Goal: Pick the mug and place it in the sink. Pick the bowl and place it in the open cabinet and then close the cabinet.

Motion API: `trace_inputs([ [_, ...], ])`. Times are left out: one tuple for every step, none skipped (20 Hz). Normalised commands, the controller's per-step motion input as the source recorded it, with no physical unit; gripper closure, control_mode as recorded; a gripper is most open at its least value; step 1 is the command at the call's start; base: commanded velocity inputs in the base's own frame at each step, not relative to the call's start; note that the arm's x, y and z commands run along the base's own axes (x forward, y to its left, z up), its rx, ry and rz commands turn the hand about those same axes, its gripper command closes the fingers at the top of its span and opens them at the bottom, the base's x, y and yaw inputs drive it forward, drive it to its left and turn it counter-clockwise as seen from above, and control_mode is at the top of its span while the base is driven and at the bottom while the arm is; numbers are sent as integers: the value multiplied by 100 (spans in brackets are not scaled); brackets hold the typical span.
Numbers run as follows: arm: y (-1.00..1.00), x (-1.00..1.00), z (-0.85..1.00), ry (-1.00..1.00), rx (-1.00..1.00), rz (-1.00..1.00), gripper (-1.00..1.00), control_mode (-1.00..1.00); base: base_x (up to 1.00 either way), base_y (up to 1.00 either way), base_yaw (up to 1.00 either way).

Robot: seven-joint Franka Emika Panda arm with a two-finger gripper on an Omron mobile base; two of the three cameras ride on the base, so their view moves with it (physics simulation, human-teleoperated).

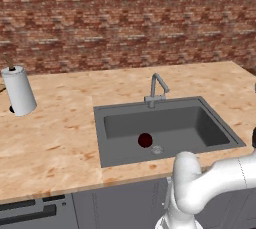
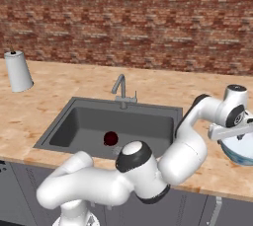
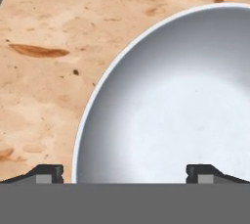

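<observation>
The dark maroon mug (image 1: pixel 145 140) (image 2: pixel 110 138) stands on the floor of the dark grey sink (image 1: pixel 107 123) (image 2: pixel 74 126), next to the round drain. On the counter right of the sink rests the large white bowl (image 2: pixel 239 153) (image 3: pixel 185 96), with a blue-green outside. My gripper (image 2: pixel 236 138) (image 3: pixel 124 171) hangs close over the bowl's left rim, open. One fingertip (image 3: pixel 49 171) is outside the rim over the counter. The other is over the bowl's inside. Nothing is held. The cabinet's inside is out of view.
A silver gooseneck faucet (image 1: pixel 157 88) (image 2: pixel 121 89) rises behind the sink. A white paper towel roll (image 1: pixel 19 90) (image 2: pixel 18 70) stands at the counter's far left. A brick wall backs the counter. Grey cupboard doors sit under the front edge.
</observation>
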Motion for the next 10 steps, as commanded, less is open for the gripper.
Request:
trace_inputs([
  [0,0,-29,5,0,0,-100,-100,0,0,0],
  [0,0,-31,4,0,0,-100,-100,0,0,0],
  [0,0,-30,1,0,0,-100,-100,0,0,0],
  [0,0,-34,0,0,0,-100,-100,0,0,0],
  [0,-11,-36,0,0,0,-100,-100,0,0,0],
  [0,-14,-31,0,0,0,-100,-100,0,0,0],
  [0,-14,-29,0,0,0,-100,-100,0,0,0],
  [0,-18,-31,0,0,0,-100,-100,0,0,0],
  [0,-19,-30,0,0,0,-100,-100,0,0,0],
  [0,-19,-31,0,0,0,-100,-100,0,0,0],
])
